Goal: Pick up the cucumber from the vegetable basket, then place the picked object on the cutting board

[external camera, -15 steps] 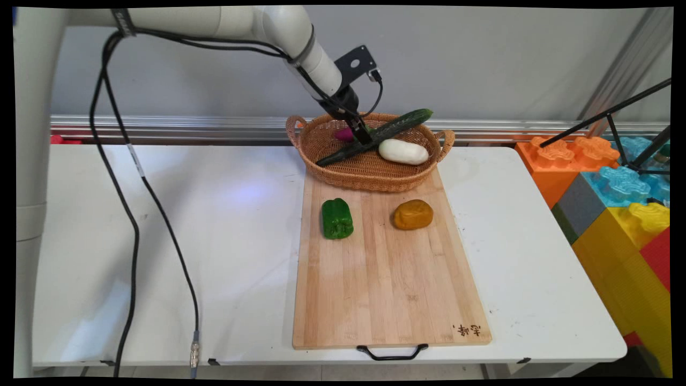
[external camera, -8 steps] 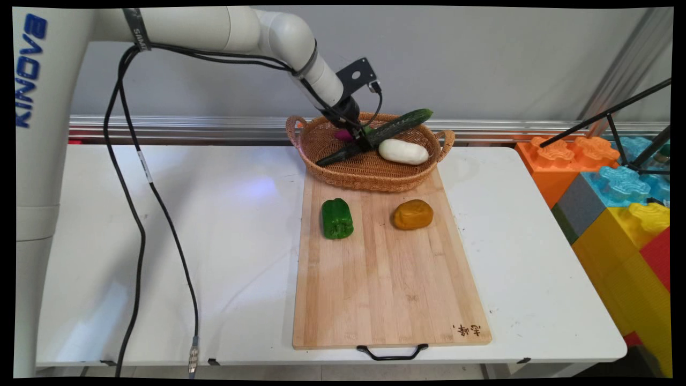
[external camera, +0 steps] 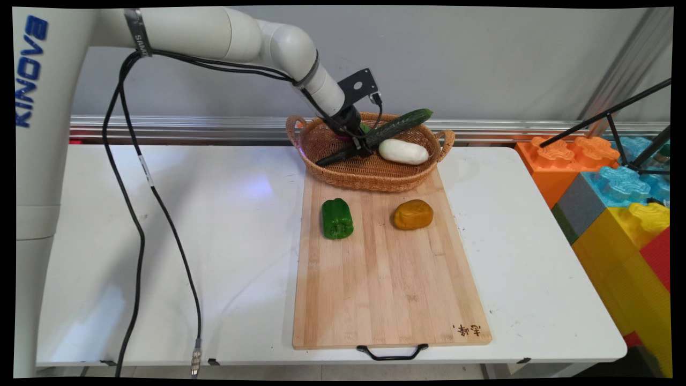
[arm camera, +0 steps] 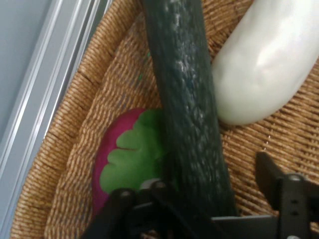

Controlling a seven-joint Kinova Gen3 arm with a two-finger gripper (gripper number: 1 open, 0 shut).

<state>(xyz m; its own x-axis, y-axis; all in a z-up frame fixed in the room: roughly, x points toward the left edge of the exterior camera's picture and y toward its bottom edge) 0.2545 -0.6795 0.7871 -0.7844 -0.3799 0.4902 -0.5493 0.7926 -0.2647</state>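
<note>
End effector down inside wicker basket, fingers spread either side of dark cucumber, not clamped yet. White veg at 3 o'clock of it, magenta-green piece at 10. Green pepper & orange lump on cutting board, at 6 of basket, on bench.

A robotics lab is showing here: a white arm trailing black cables is reaching over a plain white desk, an aluminium rail is running along the bare grey wall, and giant toy bricks are standing beside a tripod.
</note>
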